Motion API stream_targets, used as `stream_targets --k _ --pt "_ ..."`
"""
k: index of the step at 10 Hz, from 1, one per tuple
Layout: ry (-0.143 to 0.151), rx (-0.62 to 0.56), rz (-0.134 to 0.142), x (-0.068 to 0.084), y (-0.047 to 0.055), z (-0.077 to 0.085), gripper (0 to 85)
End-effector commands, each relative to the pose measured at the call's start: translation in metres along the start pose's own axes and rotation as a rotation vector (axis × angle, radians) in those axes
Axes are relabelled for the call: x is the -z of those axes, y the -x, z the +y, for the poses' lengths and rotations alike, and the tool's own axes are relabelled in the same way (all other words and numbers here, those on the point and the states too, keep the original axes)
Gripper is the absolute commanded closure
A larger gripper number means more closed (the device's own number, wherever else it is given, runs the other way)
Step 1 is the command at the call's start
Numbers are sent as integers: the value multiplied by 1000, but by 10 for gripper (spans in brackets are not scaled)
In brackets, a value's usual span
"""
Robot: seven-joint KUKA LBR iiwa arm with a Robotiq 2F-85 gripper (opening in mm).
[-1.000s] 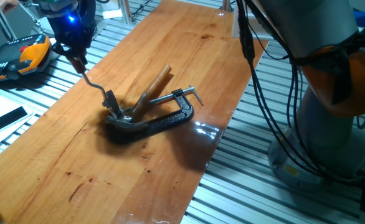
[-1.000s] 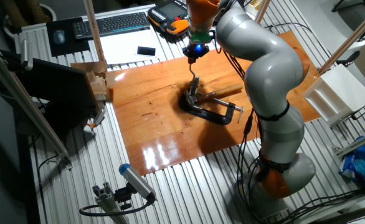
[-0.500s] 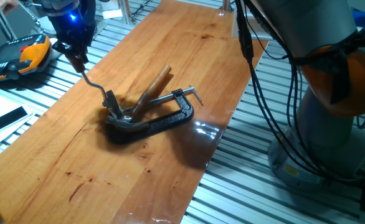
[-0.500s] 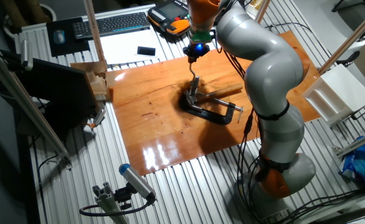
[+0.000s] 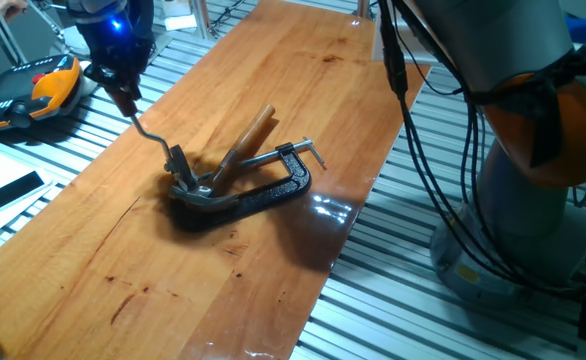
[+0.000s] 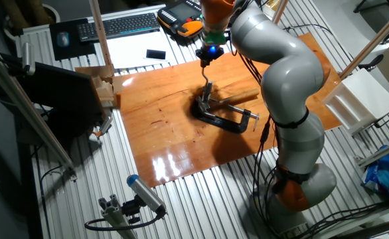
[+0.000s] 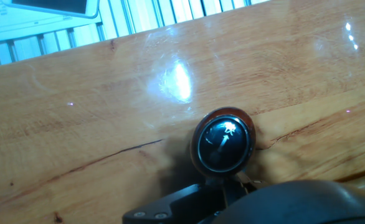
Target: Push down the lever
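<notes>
The lever, a short thin bent metal rod with a small round dark-reddish knob, rose from a silvery fitting left of centre in one fixed view, tilting toward the upper left. Directly above its tip hung the dark two-finger gripper with a blue glowing light; its jaws were fully closed, with nothing between them. In the hand view the knob sat low and right of centre, over the glossy wooden board. Beside the fitting lay a black metal C-clamp, and a long brown wooden handle slanted toward upper right.
</notes>
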State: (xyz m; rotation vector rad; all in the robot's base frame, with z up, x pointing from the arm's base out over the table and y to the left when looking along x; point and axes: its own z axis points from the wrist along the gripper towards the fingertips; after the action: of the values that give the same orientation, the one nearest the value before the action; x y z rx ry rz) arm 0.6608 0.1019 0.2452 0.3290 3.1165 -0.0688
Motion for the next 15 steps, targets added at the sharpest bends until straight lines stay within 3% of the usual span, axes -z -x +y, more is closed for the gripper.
stream_targets --k 1,5,8,11,15 --pt "2 1 -1 -1 1 -1 850" --pt "4 -2 9 11 -9 3 850" --pt "2 -44 4 10 -21 21 850" --pt "1 -59 8 6 -16 31 850" --pt "2 -56 -4 1 -2 30 850"
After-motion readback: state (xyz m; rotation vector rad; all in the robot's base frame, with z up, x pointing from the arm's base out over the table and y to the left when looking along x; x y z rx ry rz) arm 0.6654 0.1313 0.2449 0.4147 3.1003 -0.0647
